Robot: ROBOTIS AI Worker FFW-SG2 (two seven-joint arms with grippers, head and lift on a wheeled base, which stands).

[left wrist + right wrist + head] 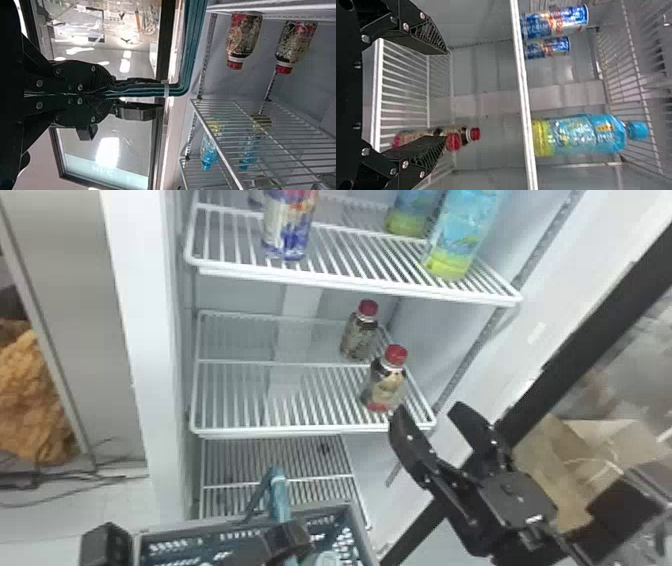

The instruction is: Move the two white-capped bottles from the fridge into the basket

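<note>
So both white-capped bottles sat in the basket, just the red-capped ones still on the fridge's middle shelf (310, 432). My right gripper (427, 411) was near them, wide open, empty. My left gripper (160, 95) was clamped on the basket (175, 528) handle (279, 496). Whole transfer done, I figured.
</note>
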